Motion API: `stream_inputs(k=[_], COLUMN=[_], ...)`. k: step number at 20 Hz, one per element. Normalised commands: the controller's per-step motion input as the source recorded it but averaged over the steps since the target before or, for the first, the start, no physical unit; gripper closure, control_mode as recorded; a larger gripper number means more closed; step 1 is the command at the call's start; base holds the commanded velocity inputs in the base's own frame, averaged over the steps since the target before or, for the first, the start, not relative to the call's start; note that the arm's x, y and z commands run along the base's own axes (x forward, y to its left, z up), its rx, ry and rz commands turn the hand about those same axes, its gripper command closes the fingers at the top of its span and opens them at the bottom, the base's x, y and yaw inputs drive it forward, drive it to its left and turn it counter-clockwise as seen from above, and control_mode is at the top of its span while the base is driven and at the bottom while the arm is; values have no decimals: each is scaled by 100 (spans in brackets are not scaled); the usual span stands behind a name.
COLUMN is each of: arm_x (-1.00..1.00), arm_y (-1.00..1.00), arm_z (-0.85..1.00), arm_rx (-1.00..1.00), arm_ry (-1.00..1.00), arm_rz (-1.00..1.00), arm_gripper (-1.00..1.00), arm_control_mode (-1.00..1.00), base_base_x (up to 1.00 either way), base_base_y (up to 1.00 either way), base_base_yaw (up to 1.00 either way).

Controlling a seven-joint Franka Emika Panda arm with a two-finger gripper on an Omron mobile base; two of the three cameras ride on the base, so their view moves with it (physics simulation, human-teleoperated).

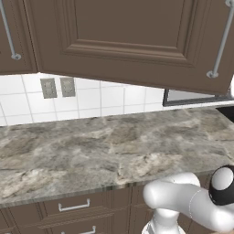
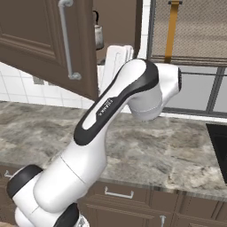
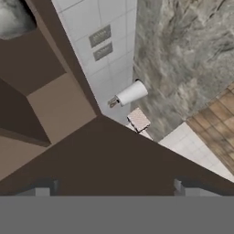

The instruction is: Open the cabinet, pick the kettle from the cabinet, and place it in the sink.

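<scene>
The cabinet door stands swung open, its grey bar handle on the free edge. Inside the cabinet sits the kettle, grey-white with a thin black handle; it also shows blurred at the upper left of the hand view, kettle. My gripper is open, its two fingertips wide apart with nothing between them, level with the cabinet's brown edge and short of the kettle. A black corner of the sink shows at the right.
A marbled grey counter runs below the cabinet, with drawer fronts under it. A paper towel roll and a small patterned box stand by the tiled wall. Two wall outlets sit under the cabinet. A window is right of the arm.
</scene>
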Motion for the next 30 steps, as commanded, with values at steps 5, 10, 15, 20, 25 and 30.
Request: stream_inputs(k=[5,10,15,20,25,30], arm_x=[-46,-45,-47,-45,-42,-43], arm_y=[18,26,34,43,49,53], arm_z=[5,6,7,9,8,5], arm_rx=[2,1,0,0,0,0], arm_ry=[0,0,-2,-3,-4,-3], arm_rz=[4,1,0,0,0,0], arm_gripper=[-100,-100,-100,-100,-100,-100], arm_control_mode=[-100,-100,-100,-100,-100,-100], base_base_x=[0,0,0,0,0,0], base_base_y=[0,0,0,0,0,0], base_base_yaw=[0,0,0,0,0,0])
